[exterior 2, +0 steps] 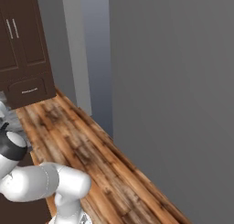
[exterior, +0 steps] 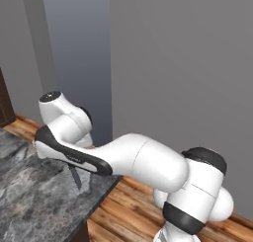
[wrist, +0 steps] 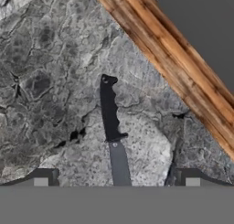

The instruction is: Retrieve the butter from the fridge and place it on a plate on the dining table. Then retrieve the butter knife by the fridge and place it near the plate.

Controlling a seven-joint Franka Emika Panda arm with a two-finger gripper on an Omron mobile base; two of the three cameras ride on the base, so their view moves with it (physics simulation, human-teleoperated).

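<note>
- A wooden plank floor [exterior 2: 96,159], in warm brown tones with darker grain, is shown running diagonally beside the walls; it is also seen in the left base view [exterior: 133,206] and at the upper right of the hand view [wrist: 183,63].
- A plain grey wall [exterior 2: 183,90] is presented on the right, meeting the floor along a straight line.
- A dark-brown cabinet [exterior 2: 23,40] with two slim vertical handles is set at the upper left; a drawer [exterior 2: 29,91] with a horizontal handle is fitted below its doors.
</note>
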